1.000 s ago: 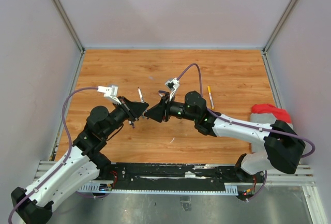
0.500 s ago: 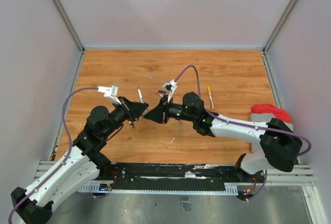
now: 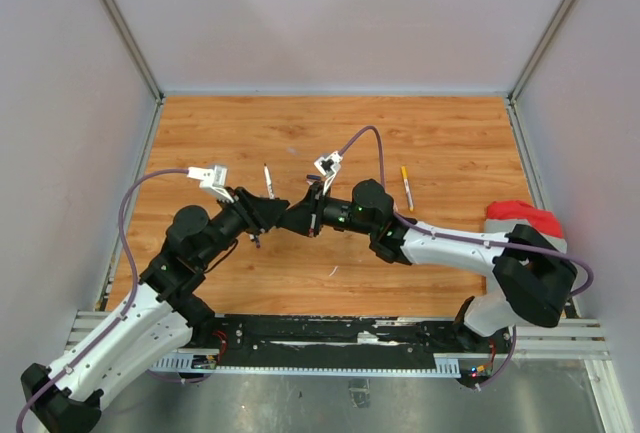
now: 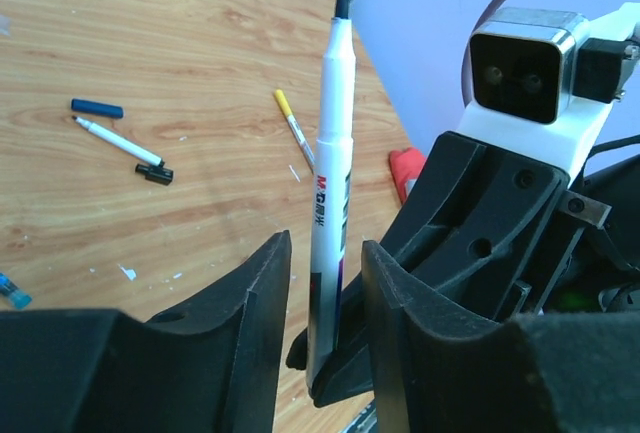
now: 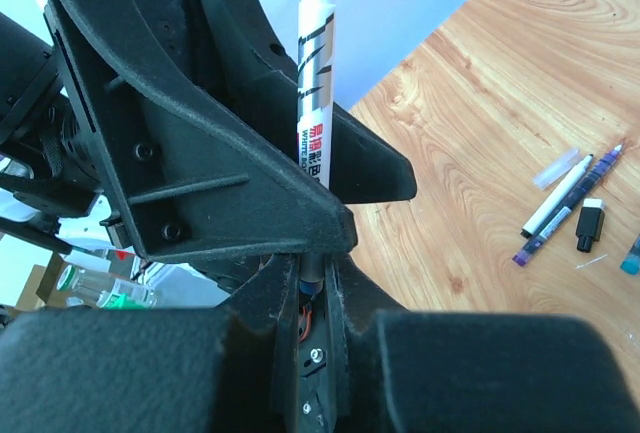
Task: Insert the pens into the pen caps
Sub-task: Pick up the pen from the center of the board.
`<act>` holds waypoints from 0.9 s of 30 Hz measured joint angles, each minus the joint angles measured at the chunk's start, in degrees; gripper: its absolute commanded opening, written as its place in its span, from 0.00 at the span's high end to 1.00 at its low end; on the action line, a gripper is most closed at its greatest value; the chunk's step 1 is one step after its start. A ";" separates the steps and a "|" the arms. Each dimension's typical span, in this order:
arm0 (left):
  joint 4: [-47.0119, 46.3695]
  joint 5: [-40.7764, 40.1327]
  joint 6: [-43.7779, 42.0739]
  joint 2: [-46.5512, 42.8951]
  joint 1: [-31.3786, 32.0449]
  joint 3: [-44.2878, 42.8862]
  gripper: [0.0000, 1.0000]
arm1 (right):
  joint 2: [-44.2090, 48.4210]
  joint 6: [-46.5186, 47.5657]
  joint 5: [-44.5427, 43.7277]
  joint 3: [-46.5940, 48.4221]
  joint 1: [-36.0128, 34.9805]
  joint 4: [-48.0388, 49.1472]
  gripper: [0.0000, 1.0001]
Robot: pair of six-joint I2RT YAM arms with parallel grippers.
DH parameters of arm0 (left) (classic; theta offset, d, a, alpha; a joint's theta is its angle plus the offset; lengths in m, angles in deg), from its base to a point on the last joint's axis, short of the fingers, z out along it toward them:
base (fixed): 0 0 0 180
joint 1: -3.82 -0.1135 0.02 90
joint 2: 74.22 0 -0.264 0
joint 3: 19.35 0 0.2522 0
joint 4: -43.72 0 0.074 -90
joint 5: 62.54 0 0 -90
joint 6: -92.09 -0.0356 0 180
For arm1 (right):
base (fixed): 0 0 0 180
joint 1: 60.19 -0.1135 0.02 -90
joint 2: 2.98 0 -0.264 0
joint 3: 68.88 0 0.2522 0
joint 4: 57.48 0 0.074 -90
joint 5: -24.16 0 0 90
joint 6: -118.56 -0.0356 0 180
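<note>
A white pen (image 4: 330, 143) with a bare dark tip stands upright between my two grippers, which meet over the middle of the table. My right gripper (image 5: 320, 263) is shut on the pen's grey lower end (image 5: 312, 271). My left gripper (image 4: 325, 253) is open, its fingers standing on either side of the barrel with a gap on each side. From above, the pen (image 3: 267, 179) sticks up beside the left gripper (image 3: 268, 213) and the right gripper (image 3: 296, 218). A dark blue pen cap (image 4: 97, 108) and a black cap (image 5: 590, 225) lie on the wood.
A yellow-tipped pen (image 3: 406, 186) lies right of centre. A thin white pen (image 4: 115, 140) lies by the blue cap. Two more pens (image 5: 560, 205) and a clear cap (image 5: 557, 168) lie together. A red cloth (image 3: 520, 215) sits at the right edge. Grey walls enclose the table.
My left gripper has opened off the pen's barrel while my right gripper has closed onto its lower end. The right arm has shifted slightly left.
</note>
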 measured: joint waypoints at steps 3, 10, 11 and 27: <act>0.09 -0.02 0.22 -0.44 0.00 0.00 0.73 | -0.63 -0.79 -0.02 0.00 0.00 0.94 0.99; 1.05 -0.44 -0.42 -1.53 0.00 0.00 0.99 | -0.85 -1.38 -0.35 0.00 0.00 1.88 0.84; 1.14 -0.48 -0.50 -1.53 0.00 0.00 0.99 | -0.85 -1.31 -0.46 0.00 0.00 1.86 0.77; 14.21 -3.93 -7.80 0.74 0.00 -8.26 0.99 | 6.12 9.16 -6.27 -4.24 0.02 -11.80 0.49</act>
